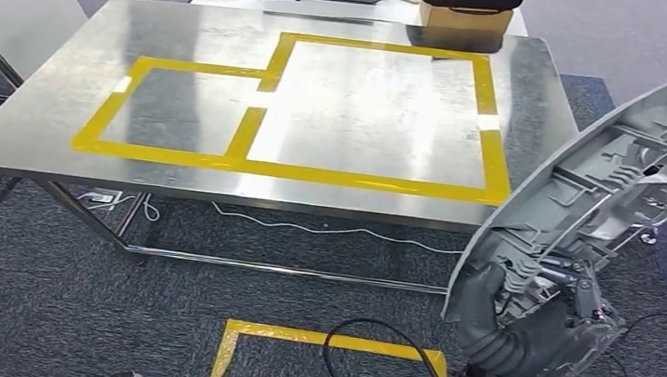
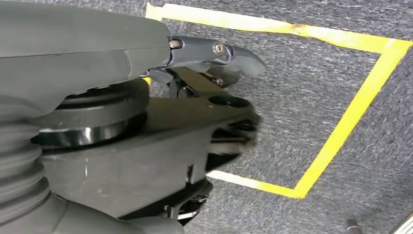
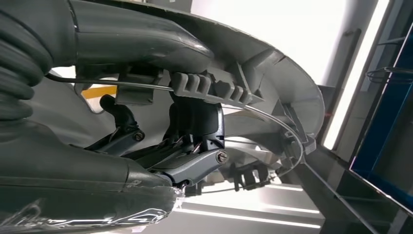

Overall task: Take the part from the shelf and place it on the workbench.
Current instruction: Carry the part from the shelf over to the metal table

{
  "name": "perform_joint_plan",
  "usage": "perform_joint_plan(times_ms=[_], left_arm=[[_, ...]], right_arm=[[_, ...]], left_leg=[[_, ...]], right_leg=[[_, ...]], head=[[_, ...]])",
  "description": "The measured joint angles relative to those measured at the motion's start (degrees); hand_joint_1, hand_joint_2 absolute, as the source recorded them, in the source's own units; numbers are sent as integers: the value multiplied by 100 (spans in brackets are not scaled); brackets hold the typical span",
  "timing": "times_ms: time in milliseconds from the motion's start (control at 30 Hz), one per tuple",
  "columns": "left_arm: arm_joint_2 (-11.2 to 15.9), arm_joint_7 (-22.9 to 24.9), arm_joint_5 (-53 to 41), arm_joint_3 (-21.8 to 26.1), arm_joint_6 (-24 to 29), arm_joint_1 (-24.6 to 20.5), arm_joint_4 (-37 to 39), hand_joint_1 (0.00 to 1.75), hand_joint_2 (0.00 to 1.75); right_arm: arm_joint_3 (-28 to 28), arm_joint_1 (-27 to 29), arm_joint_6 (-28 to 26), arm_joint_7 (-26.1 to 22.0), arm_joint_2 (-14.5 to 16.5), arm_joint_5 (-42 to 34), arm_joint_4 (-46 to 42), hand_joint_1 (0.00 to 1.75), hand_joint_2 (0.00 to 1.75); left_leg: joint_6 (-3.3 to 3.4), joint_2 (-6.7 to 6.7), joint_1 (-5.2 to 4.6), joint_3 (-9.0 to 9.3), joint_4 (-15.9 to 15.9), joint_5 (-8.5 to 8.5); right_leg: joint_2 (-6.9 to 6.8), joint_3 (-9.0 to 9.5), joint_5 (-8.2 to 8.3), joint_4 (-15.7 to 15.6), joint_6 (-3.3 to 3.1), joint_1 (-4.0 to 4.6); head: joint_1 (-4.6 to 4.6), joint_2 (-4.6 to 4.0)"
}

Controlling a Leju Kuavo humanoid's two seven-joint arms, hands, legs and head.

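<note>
The right robot hand (image 1: 536,313) grips the lower end of the part (image 1: 591,192), a long grey curved plastic panel with ribs on its inner face. The part is held tilted up at the right of the steel worktop (image 1: 57,113), off its right edge and not resting on it. The worktop bears yellow tape (image 1: 492,158) rectangles. The left robot hand (image 2: 214,53) hangs over carpet, fingers open, holding nothing

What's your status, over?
Right robot hand grips the grey part, off the workbench's near right corner. Left robot hand hangs over carpet, holding nothing. Taped zones bare.
</note>
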Motion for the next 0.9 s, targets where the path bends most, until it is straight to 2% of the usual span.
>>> perform_joint_plan(times_ms=[33, 100, 200, 233, 267, 300, 367, 400, 433, 467, 533, 567, 600, 633, 700, 767, 800, 867, 900], left_arm=[[-2, 0, -1, 0, 1, -4, 0, 0, 175], [-8, 0, -3, 0, 3, -14, 0, 0, 175], [-13, 0, -3, 1, 6, -6, 0, 0, 175], [-13, 0, -3, 2, 7, -2, 0, 0, 175], [-13, 0, -3, 3, 7, -3, 0, 0, 175], [-13, 0, -4, 4, 7, -5, 0, 0, 175], [-13, 0, -5, 4, 7, -4, 0, 0, 175], [-13, 0, -5, 5, 7, -1, 0, 0, 175], [-13, 0, -5, 5, 7, 1, 0, 0, 175], [-14, 0, -5, 6, 7, 2, 0, 0, 175], [-15, 0, -12, 7, 9, 3, 0, 0, 175], [-15, 0, -21, 7, 14, 2, 0, 0, 175], [-16, 0, -30, 7, 19, 1, 0, 0, 175], [-17, 0, -40, 7, 24, 1, 0, 0, 175], [-19, 0, -52, 7, 28, -2, -1, 0, 175], [-22, 0, -61, 7, 28, -5, -2, 0, 175], [-22, 0, -63, 7, 28, -6, -2, 0, 175], [-21, 0, -64, 7, 28, -2, -2, 0, 175], [-20, 0, -64, 7, 28, 1, -2, 0, 175]], right_arm=[[0, -1, 1, -1, 0, -1, 1, 175, 175], [0, -2, 1, -3, -1, -2, 1, 175, 175], [0, -5, 1, -4, -2, -2, 1, 175, 175], [-1, -7, 1, -5, -3, -3, 1, 175, 175], [-1, -9, 2, -5, -4, -3, 1, 175, 175], [-1, -12, 3, -6, -7, -3, 2, 175, 175], [-2, -14, 5, -7, -10, -4, 7, 175, 175], [-3, -14, 5, -7, -11, -5, 9, 175, 175], [-4, -14, 5, -7, -11, -6, 11, 175, 175], [-3, -14, 5, -7, -11, -6, 11, 175, 175], [-2, -17, 5, -7, -11, -6, 12, 175, 175], [-1, -21, 4, -7, -11, -6, 13, 175, 175], [0, -25, 4, -7, -11, -6, 14, 175, 175], [2, -29, 4, -7, -11, -6, 15, 175, 175], [4, -31, 5, -7, -10, -6, 16, 175, 175], [8, -35, 6, -9, -9, -6, 16, 175, 175], [10, -37, 7, -9, -9, -6, 16, 175, 175], [13, -40, 6, -11, -9, -6, 16, 175, 175], [13, -40, 6, -11, -9, -6, 17, 175, 175]], left_leg=[[13, 1, -3, 206, -387, 145], [52, -2, -9, 465, -899, 248], [149, -8, -11, 502, -1015, 223], [187, -7, -3, 512, -1027, 224], [221, -6, 9, 524, -1039, 226], [248, -4, 15, 534, -1045, 222], [282, -2, 7, 543, -1044, 206], [292, -2, 3, 550, -1044, 199], [295, -4, 0, 563, -1043, 191], [293, -11, -1, 585, -1043, 179], [262, -28, -7, 641, -1040, 145], [237, -35, -20, 658, -1029, 127], [210, -37, -32, 664, -1022, 117], [183, -36, -42, 664, -1023, 116], [130, -28, -38, 662, -1035, 117], [63, -17, -29, 593, -884, -3], [31, -11, -23, 481, -652, -141], [-14, -4, -9, 111, 81, -475], [-26, -3, -4, -59, 400, -580]], right_leg=[[4, 6, -12, 4, 17, 10], [13, 1, -29, 4, 72, 33], [12, 5, -33, -37, 168, 34], [3, -16, -79, 18, 198, 32], [-6, -91, -179, 179, 221, 33], [-16, -233, -333, 471, 236, 34], [-23, -631, -664, 1255, 253, 37], [-23, -787, -730, 1533, 257, 38], [-23, -848, -679, 1604, 257, 38], [-24, -785, -511, 1430, 251, 38], [-35, -436, -85, 666, 234, 37], [-38, -267, 49, 317, 217, 37], [-38, -167, 105, 105, 198, 40], [-31, -130, 101, 24, 173, 47], [-15, -133, 113, 1, 107, 48], [-19, -122, 128, -23, 39, 29], [-25, -116, 134, -34, 13, 17], [-32, -116, 131, -36, -16, 15], [-31, -117, 129, -36, -20, 15]], head=[[-2, 0], [-4, 0], [0, 0], [9, 0], [26, 0], [41, 0], [70, 0], [74, 0], [80, 0], [81, 0], [85, 0], [86, 0], [84, 0], [80, 0], [73, 0], [55, 0], [43, 0], [22, 0], [22, 0]])
